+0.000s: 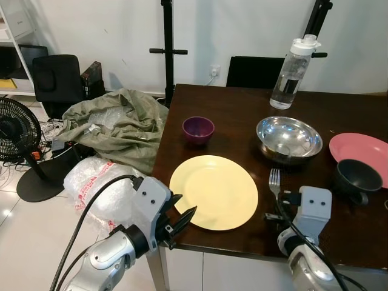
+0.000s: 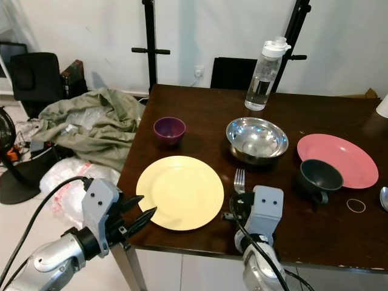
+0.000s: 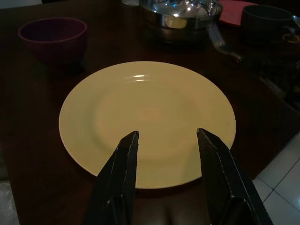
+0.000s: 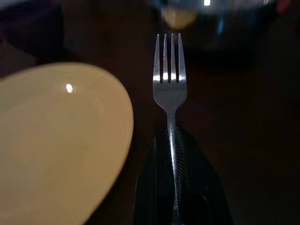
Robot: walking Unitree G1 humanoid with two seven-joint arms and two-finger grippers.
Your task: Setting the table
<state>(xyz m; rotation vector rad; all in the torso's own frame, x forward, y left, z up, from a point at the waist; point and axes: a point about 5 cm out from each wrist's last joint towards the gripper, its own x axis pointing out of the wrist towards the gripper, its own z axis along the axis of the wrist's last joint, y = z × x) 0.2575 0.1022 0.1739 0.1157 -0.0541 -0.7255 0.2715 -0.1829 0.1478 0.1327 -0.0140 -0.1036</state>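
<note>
Right gripper (image 4: 173, 154) is pinched tight on the fork (image 4: 169, 75) by its handle, low over the dark table (image 1: 242, 103), just to the right of the yellow plate (image 1: 213, 191), tines aimed at the steel bowl (image 1: 289, 138) beyond the plate. Left gripper (image 3: 166, 136) hovers at the plate's near-left rim, fingers (image 3: 125, 154) spread well apart, gripping nothing.

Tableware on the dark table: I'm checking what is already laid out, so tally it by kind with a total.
Plates: 2, the yellow plate and the pink plate
Bowls: 2, the purple bowl and the steel bowl
Cups: 1, the dark cup
Forks: 1, the fork
Bottles: 1, the water bottle
Spoons: 1, the spoon
Total: at least 8
</note>
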